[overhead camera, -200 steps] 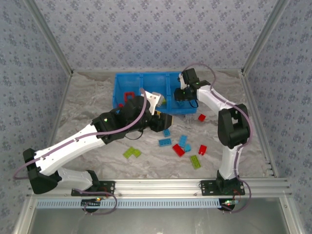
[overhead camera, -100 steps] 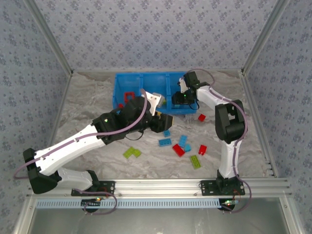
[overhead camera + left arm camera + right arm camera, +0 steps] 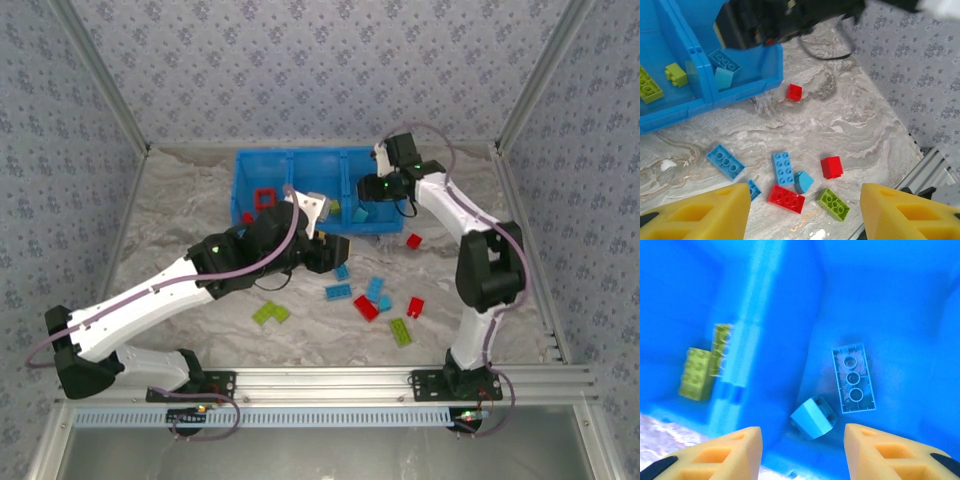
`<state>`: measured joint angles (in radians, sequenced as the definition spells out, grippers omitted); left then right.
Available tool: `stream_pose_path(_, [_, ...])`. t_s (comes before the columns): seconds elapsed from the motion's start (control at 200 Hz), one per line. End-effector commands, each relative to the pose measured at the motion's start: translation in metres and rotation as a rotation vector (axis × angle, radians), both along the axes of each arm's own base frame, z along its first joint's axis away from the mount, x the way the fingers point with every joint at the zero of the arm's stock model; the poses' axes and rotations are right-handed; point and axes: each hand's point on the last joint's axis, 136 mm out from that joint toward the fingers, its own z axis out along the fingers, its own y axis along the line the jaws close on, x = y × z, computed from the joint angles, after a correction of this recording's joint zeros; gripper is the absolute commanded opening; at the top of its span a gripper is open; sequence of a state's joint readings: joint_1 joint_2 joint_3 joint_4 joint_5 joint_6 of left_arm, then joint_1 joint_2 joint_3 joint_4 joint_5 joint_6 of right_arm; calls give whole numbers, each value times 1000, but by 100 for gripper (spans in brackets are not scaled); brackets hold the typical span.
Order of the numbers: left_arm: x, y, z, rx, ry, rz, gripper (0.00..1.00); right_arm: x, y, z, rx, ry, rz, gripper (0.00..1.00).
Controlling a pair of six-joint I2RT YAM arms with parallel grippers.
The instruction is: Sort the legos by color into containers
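Now the bin [image 3: 920, 300] has its end compartment under the right gripper [image 3: 802, 442], whose jaws stand partly open and empty, two blue bricks [image 3: 855, 377] resting below. A straight lift should clear the divider [image 3: 747, 355] to its left. The left gripper [image 3: 802, 212], half open and empty, hovers over loose bricks [image 3: 784, 169] on open table [image 3: 850, 115].

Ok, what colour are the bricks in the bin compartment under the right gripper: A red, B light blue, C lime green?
B: two light blue bricks lie below the right gripper in the right wrist view; the lime green bricks sit beyond the divider.
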<state>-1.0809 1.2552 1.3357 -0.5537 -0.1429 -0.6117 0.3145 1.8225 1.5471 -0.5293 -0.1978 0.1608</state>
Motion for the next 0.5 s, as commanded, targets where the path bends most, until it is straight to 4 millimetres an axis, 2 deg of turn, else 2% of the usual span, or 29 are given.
stream_pose_path(0.0, [-4,16,-6,13,21,49,60,-23,-2,74,-21,-176,17,48])
stream_pose_path(0.1, [-5,26,-14,37,44,81,60,-63,6,120,-2,-304,62,48])
stream_pose_path(0.19, [-6,39,-22,56,71,129,60,-110,19,143,18,-386,131,48])
stream_pose_path(0.235, [-9,52,-35,98,101,161,60,-136,26,149,30,-413,172,48])
stream_pose_path(0.32, [-14,72,-56,151,161,226,60,-186,38,151,52,-449,259,49])
stream_pose_path(0.335, [-15,76,-60,164,172,233,60,-195,39,144,48,-439,275,48])
stream_pose_path(0.495, [-31,104,-107,257,294,300,60,-273,44,120,118,-437,399,50])
